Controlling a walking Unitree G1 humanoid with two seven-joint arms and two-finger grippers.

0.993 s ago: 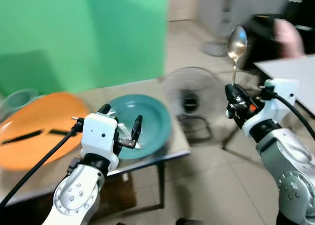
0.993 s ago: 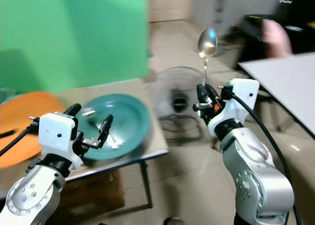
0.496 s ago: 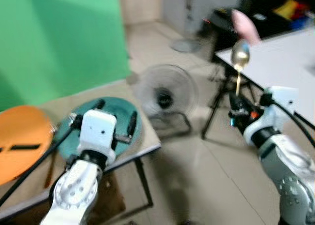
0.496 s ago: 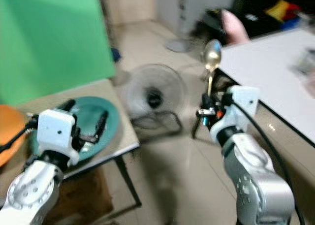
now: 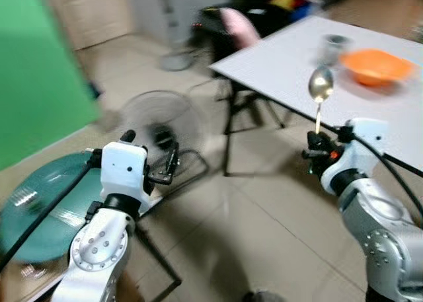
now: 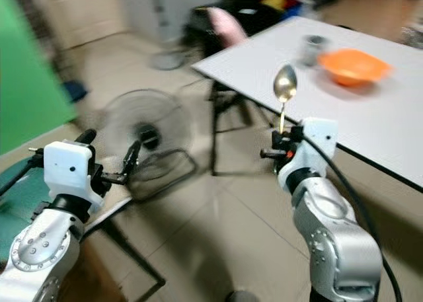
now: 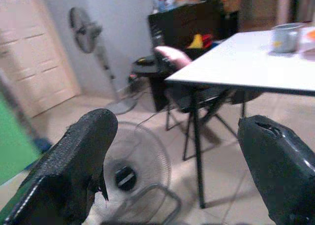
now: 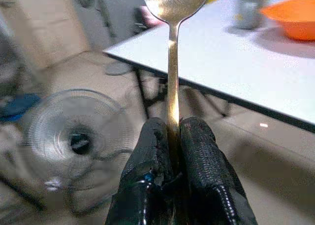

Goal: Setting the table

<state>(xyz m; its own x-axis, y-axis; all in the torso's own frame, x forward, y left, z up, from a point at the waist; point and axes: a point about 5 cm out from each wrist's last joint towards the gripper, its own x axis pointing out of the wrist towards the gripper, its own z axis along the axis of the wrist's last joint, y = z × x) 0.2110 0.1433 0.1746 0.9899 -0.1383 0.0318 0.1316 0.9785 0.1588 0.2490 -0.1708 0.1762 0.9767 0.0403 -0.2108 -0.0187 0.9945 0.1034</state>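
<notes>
My right gripper point(image 5: 316, 143) is shut on the handle of a metal spoon point(image 5: 320, 85), held upright with its bowl on top; the wrist view shows the handle pinched between the fingers point(image 8: 197, 151). A white table point(image 5: 291, 57) stands ahead to the right, bearing an orange bowl point(image 5: 373, 66) and a grey cup point(image 5: 332, 47). My left gripper point(image 5: 151, 158) is open and holds nothing, raised in front of me. A teal plate point(image 5: 46, 209) lies on the small table at the lower left.
A floor fan point(image 5: 158, 127) stands on the tiled floor between the two tables. A dark chair with a pink cushion point(image 5: 238, 24) sits at the white table's far end. A green screen point(image 5: 33, 71) rises at the left.
The camera has swung right: the green screen and teal plate slid left, and the white table with the orange bowl came into view. My left gripper has shifted sideways and my right has sunk a little.
</notes>
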